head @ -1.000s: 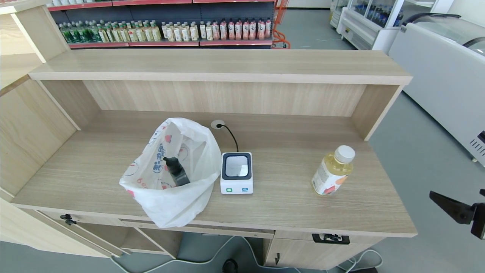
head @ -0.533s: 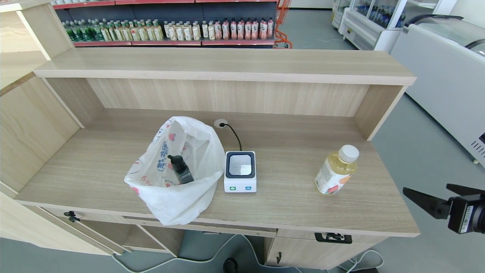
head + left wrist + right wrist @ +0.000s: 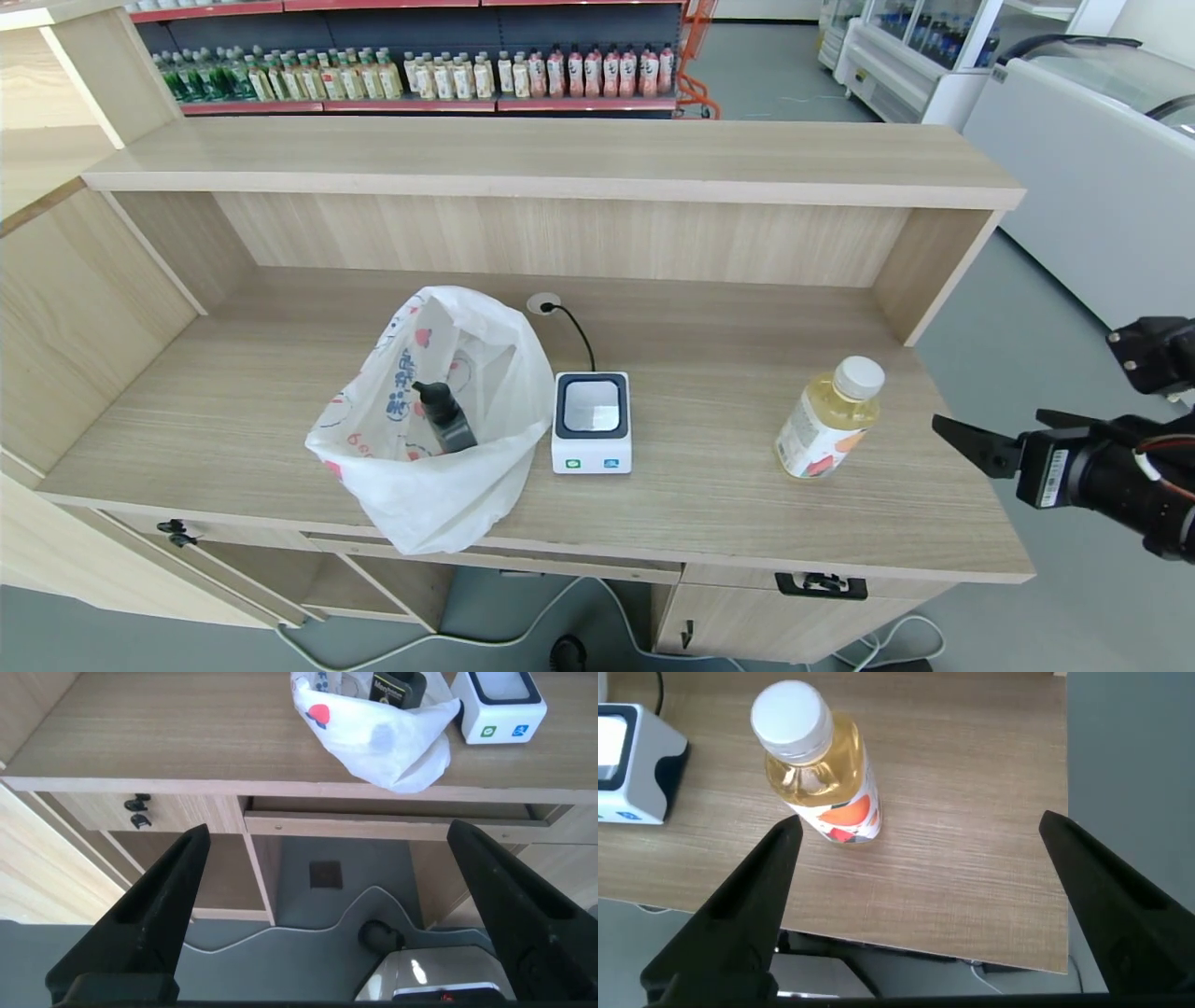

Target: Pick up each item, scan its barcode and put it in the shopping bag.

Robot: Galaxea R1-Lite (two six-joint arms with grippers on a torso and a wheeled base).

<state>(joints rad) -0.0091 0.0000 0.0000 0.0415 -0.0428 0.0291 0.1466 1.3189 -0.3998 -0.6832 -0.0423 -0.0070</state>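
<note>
Standing open on the counter (image 3: 709,373), the white shopping bag (image 3: 425,485) holds a black pump bottle (image 3: 446,422), nozzle uppermost; just beside the bag, toward the robot's right, sits the scanner (image 3: 592,425), window up; well apart, near the counter's right end, the bottle of yellow drink (image 3: 829,418) stands white-capped; the right gripper (image 3: 920,821) hangs near it, jaws spread wide, empty; the left gripper (image 3: 327,831), equally wide and empty, hangs high before the counter's front.

Open counter (image 3: 709,373) between right claw (image 3: 987,417) and bottle (image 3: 827,420); scanner (image 3: 591,423) and shopping bag (image 3: 439,485) well apart leftward; back wall (image 3: 560,238) behind.
</note>
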